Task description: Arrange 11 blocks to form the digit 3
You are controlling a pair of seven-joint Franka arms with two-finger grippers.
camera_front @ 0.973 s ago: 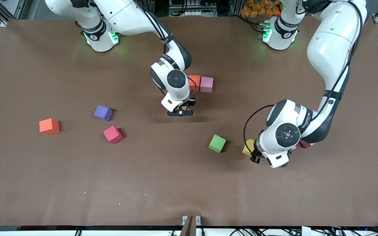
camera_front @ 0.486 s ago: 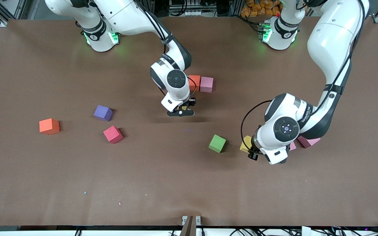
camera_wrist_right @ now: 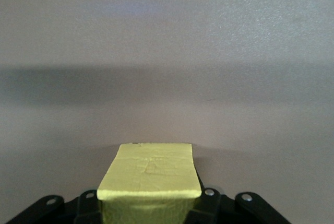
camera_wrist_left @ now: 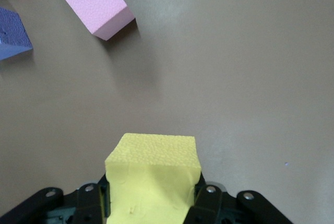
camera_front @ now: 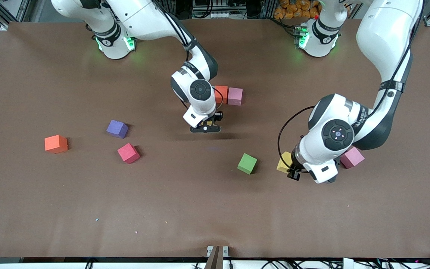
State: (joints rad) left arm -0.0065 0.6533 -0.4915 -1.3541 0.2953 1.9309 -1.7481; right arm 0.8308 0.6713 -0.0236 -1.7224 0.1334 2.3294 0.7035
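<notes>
Blocks lie scattered over the brown table (camera_front: 50,209), no digit 3 formed yet. An orange block (camera_front: 221,93) and a pink block (camera_front: 235,96) sit touching side by side near the table's middle, toward the robots' bases; the orange one is partly hidden by the right arm's wrist.

Right gripper (camera_front: 206,127) hangs just above the table, close beside that pair on the side nearer the front camera. Its fingers are clamped on a yellow block (camera_wrist_right: 151,182), which the right wrist view shows filling the gap between them, bare table ahead.

Left gripper (camera_front: 293,172) is high over the table toward the left arm's end, pinching a second yellow block (camera_front: 284,161); the left wrist view shows this cube (camera_wrist_left: 154,174) squeezed between the fingers. A magenta-pink block (camera_front: 352,157) rests beside the left arm's wrist. In the left wrist view a pink cube (camera_wrist_left: 96,6) and the corner of a purple cube (camera_wrist_left: 13,33) lie on the table ahead.

A green block (camera_front: 247,163) sits near the left gripper, toward the table's middle. Toward the right arm's end lie a purple block (camera_front: 117,129), a red block (camera_front: 128,153) nearer the front camera, and an orange block (camera_front: 56,144) closest to the table's end.
</notes>
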